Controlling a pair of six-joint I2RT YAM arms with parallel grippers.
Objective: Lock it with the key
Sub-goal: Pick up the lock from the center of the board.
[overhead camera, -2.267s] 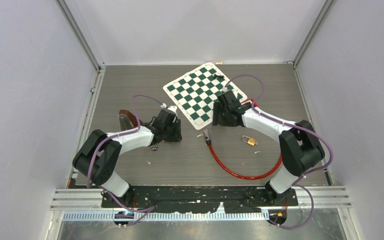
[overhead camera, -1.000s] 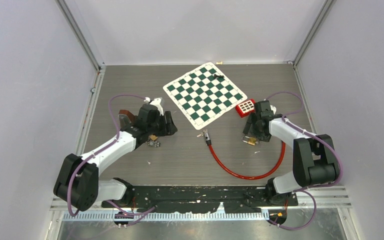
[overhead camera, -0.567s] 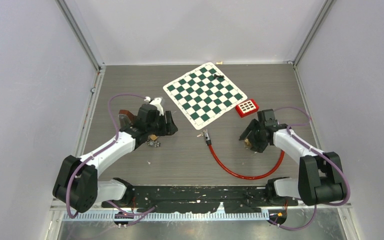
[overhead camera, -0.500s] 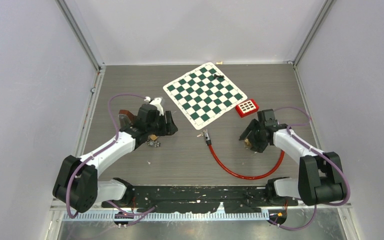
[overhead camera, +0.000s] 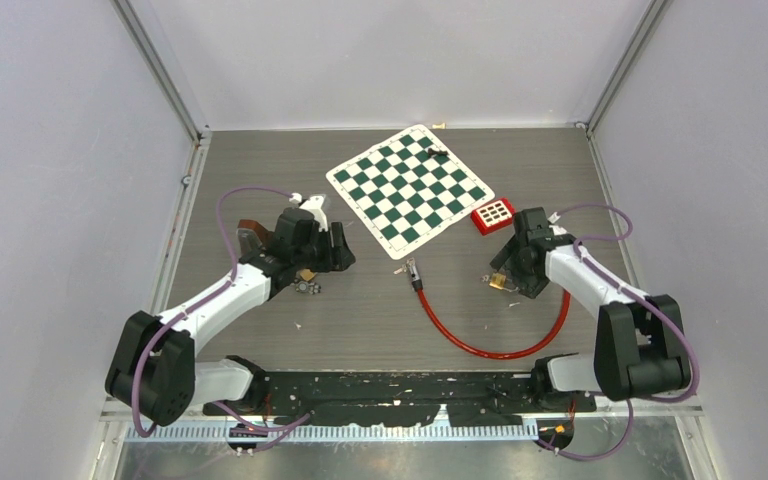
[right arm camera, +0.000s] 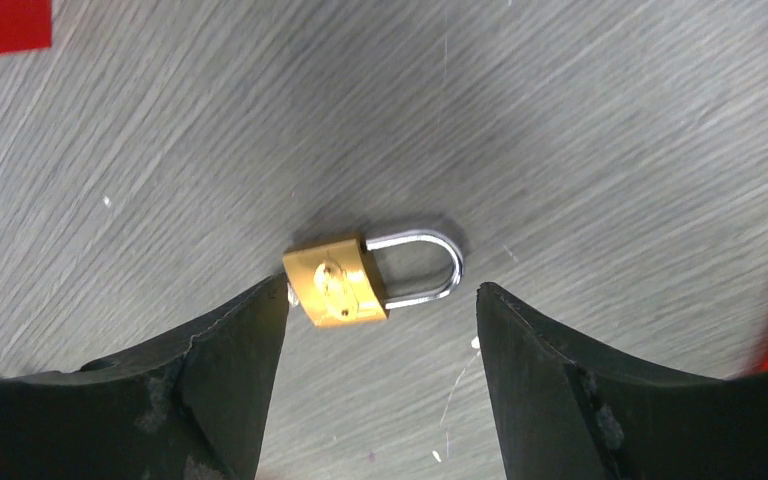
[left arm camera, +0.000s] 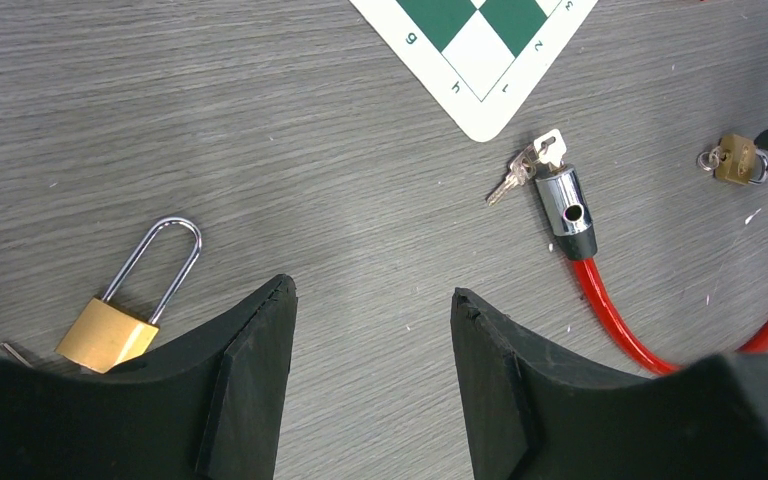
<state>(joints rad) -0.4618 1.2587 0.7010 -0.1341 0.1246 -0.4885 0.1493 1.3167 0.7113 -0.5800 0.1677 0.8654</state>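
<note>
The right gripper (right arm camera: 380, 300) is held low over the table (overhead camera: 360, 320) with its jaws apart. A small brass padlock (right arm camera: 338, 281) is seen lying flat between the two fingers, its body just beside the left-hand fingertip and its shackle pointing toward the other finger; nothing is clamped. This padlock is placed on the right part of the table, near of a red tray (overhead camera: 492, 214) and left of the far end of a red cable lock (overhead camera: 480, 347). A bunch of keys (left arm camera: 526, 164) is found at the middle of the table, touching the cable's metal head (left arm camera: 566, 203), just near of the chessboard (overhead camera: 410, 190). The left gripper (left arm camera: 372, 305) is also held with its jaws parted and nothing between them, and a long-shackled brass padlock (left arm camera: 120, 325) is seen just beside its left finger.
</note>
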